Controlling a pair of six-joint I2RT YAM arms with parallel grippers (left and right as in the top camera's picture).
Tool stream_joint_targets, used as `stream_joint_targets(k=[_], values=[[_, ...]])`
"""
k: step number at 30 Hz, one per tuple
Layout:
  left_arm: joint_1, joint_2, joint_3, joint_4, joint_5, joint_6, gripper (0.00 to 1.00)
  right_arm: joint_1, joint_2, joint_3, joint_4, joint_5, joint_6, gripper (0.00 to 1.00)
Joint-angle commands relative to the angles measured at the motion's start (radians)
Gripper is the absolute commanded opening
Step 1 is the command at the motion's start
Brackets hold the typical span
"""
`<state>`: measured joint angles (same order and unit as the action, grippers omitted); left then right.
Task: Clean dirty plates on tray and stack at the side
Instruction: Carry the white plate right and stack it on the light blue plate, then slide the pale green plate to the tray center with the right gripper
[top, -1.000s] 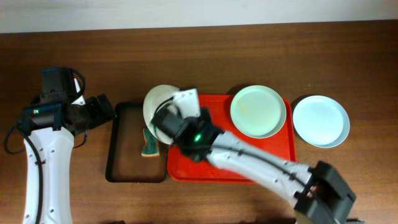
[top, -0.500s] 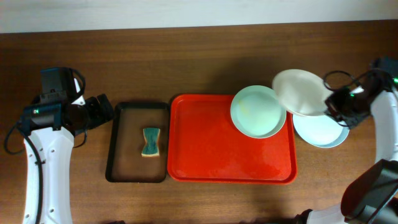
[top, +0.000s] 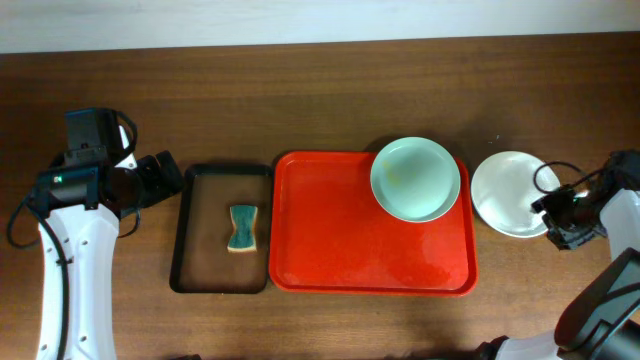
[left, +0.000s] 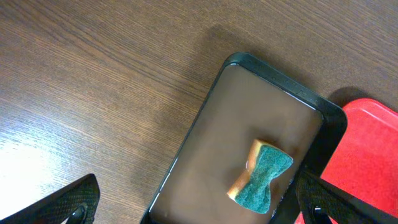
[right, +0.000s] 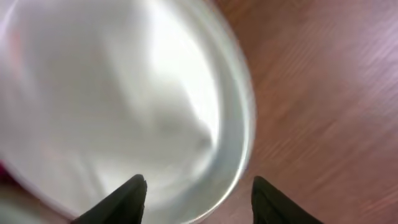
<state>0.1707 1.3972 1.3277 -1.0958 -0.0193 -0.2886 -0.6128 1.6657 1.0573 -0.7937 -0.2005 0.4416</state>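
Brown wood grain ran across the whole table (top: 320, 90). At the far left the left gripper (left: 193, 202) hung over it with its fingers spread wide and nothing between them, just beside the black tray (top: 190, 230). A green-and-tan sponge (top: 241, 228) lay loose in the middle of that tray.

Next came the red tray (top: 340, 240), touching or nearly touching the black one. Only the pale green plate (top: 415, 179) sat on it, in the far right corner, with a faint yellowish smear that suggested it had not been cleaned.

To the right, off the tray, the white plate (top: 510, 190) lay on the wood; the blurred right wrist view showed a bluish rim under its edge, so it probably sat on the pale blue plate (right: 239, 155). The right gripper (right: 196, 193) stood at the stack's near right edge, fingers apart, holding nothing.

The risk, as I judged it, was at that edge: the open fingers were close enough that a careless pull-away could clip the rim and slide the top plate off centre. The green plate also overhung the tray's far rim slightly, so a shallow grasp might tip it.
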Motion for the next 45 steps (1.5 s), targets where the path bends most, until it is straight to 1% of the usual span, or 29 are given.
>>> stream_joint_targets(k=[1,2,3,5,6,7,10,15,19,21,23,24,26,29,31,33,35,37,40,41,42,43,45], values=[[0.002,-0.012,0.008,0.002,-0.003,-0.010,0.99,0.128,-0.014,0.161,-0.087,-0.082,-0.211,0.54],[0.002,-0.012,0.008,0.002,-0.003,-0.010,0.99,0.223,-0.012,0.239,-0.133,-0.076,-0.286,0.47],[0.002,-0.012,0.008,0.002,-0.003,-0.010,0.99,0.280,-0.012,0.265,-0.133,-0.076,-0.320,0.47],[0.002,-0.012,0.008,0.002,-0.003,-0.010,0.99,0.407,-0.005,0.270,-0.061,-0.074,-0.393,0.52],[0.002,-0.012,0.008,0.002,-0.003,-0.010,0.99,0.471,0.008,0.270,-0.042,-0.005,-0.397,0.47],[0.002,-0.012,0.008,0.002,-0.003,-0.010,0.99,0.507,0.021,0.270,-0.039,0.036,-0.397,0.46],[0.002,-0.012,0.008,0.002,-0.003,-0.010,0.99,0.558,0.074,0.269,-0.009,0.082,-0.397,0.47],[0.002,-0.012,0.008,0.002,-0.003,-0.010,0.99,0.559,0.187,0.269,0.034,0.161,-0.397,0.46],[0.002,-0.012,0.008,0.002,-0.003,-0.010,0.99,0.559,0.275,0.268,0.034,0.161,-0.397,0.27],[0.002,-0.012,0.008,0.002,-0.003,-0.010,0.99,0.560,0.291,0.268,0.026,0.161,-0.396,0.11],[0.002,-0.012,0.008,0.002,-0.003,-0.010,0.99,0.560,0.291,0.268,0.015,0.160,-0.396,0.09],[0.002,-0.012,0.008,0.002,-0.003,-0.010,0.99,0.560,0.290,0.268,0.002,0.160,-0.368,0.04],[0.002,-0.012,0.008,0.002,-0.003,-0.010,0.99,0.561,0.290,0.268,-0.024,0.133,-0.315,0.04],[0.002,-0.012,0.008,0.002,-0.003,-0.010,0.99,0.574,0.289,0.268,-0.090,-0.093,-0.302,0.04],[0.002,-0.012,0.008,0.002,-0.003,-0.010,0.99,0.620,0.289,0.268,-0.168,-0.160,-0.294,0.04],[0.002,-0.012,0.008,0.002,-0.003,-0.010,0.99,0.683,0.289,0.268,-0.235,-0.160,-0.267,0.04],[0.002,-0.012,0.008,0.002,-0.003,-0.010,0.99,0.734,0.289,0.268,-0.264,-0.159,-0.222,0.04],[0.002,-0.012,0.008,0.002,-0.003,-0.010,0.99,0.797,0.289,0.268,-0.267,-0.159,-0.143,0.05],[0.002,-0.012,0.008,0.002,-0.003,-0.010,0.99,0.867,0.289,0.268,-0.266,-0.159,-0.117,0.07],[0.002,-0.012,0.008,0.002,-0.003,-0.010,0.99,0.882,0.289,0.268,-0.265,-0.158,-0.117,0.10],[0.002,-0.012,0.008,0.002,-0.003,-0.010,0.99,0.888,0.289,0.268,-0.264,-0.150,-0.117,0.17],[0.002,-0.012,0.008,0.002,-0.003,-0.010,0.99,0.887,0.290,0.268,-0.253,-0.127,-0.117,0.29],[0.002,-0.012,0.008,0.002,-0.003,-0.010,0.99,0.888,0.290,0.268,-0.238,-0.098,-0.118,0.30]])
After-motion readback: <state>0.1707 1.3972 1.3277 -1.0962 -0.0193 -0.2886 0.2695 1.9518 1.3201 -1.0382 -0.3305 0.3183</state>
